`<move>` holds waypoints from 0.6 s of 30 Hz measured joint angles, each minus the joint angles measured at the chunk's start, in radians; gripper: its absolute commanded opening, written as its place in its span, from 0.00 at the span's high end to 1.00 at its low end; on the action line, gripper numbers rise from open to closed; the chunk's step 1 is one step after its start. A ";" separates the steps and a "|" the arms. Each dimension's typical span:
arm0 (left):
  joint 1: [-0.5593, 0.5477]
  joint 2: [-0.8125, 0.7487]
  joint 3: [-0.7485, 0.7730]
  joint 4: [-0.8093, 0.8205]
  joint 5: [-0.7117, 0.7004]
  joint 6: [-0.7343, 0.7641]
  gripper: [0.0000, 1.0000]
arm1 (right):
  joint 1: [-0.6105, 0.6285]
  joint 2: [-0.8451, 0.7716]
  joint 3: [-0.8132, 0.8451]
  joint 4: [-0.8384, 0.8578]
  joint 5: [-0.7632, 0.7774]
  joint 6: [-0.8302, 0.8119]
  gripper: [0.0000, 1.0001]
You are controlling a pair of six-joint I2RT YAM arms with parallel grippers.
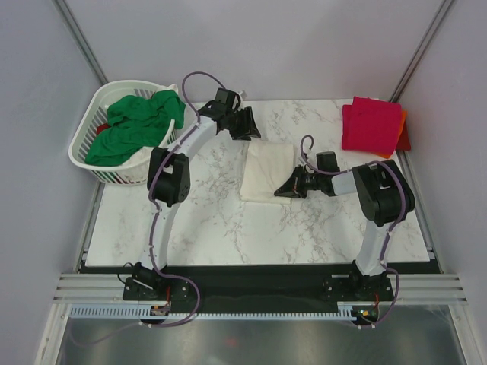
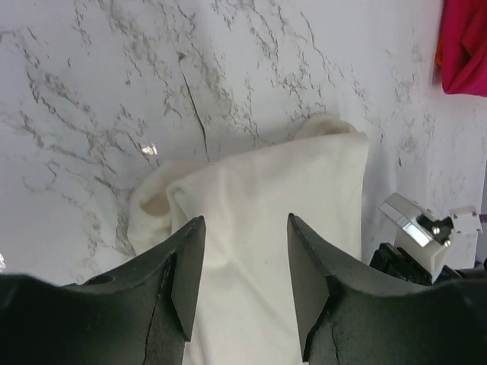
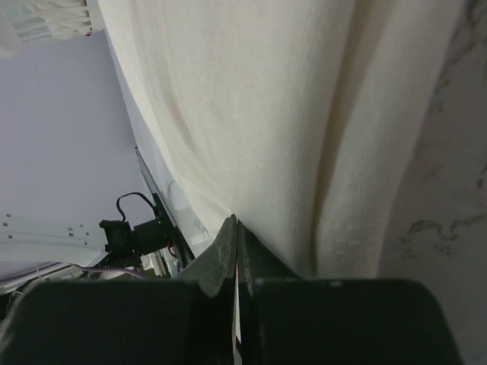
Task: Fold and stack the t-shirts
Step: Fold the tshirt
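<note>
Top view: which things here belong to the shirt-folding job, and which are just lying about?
Job: cream-white t-shirt, green t-shirt, crimson-pink t-shirt, orange t-shirt.
Lying about: white laundry basket, marble table.

**A:** Where does the top view sit?

**B:** High above and behind the arm bases. It looks down and forward over the whole bench (image 1: 213, 220), from near edge to far edge.

**A:** The left wrist view?

**B:** It rides on the left hand (image 2: 245, 220), whose fingers show at the bottom. It faces down on the cream-white t-shirt (image 2: 266, 190) at mid-bench, fairly near. The crimson-pink t-shirt (image 2: 464, 46) from the far right corner shows at its upper right.

**A:** The right wrist view?

**B:** Very close and low along the bench. The right hand (image 3: 234, 222) tips are against the same shirt, and cloth fills the middle of the frame. The basket (image 3: 46, 26) shows top left.

**A:** What do the views share?

**B:** All three show the cream-white t-shirt.
</note>
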 measured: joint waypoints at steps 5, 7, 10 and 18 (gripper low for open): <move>0.005 0.084 0.064 0.007 0.012 0.000 0.46 | -0.002 0.016 -0.024 0.086 -0.026 0.023 1.00; 0.005 0.111 0.072 0.006 0.014 0.000 0.46 | -0.003 0.026 -0.039 0.138 -0.045 0.038 1.00; 0.005 0.142 0.079 0.006 0.014 0.000 0.48 | -0.006 0.043 -0.061 0.217 -0.072 0.069 0.99; 0.011 0.153 0.089 0.014 -0.014 0.000 0.50 | -0.007 0.048 -0.108 0.328 -0.078 0.106 0.92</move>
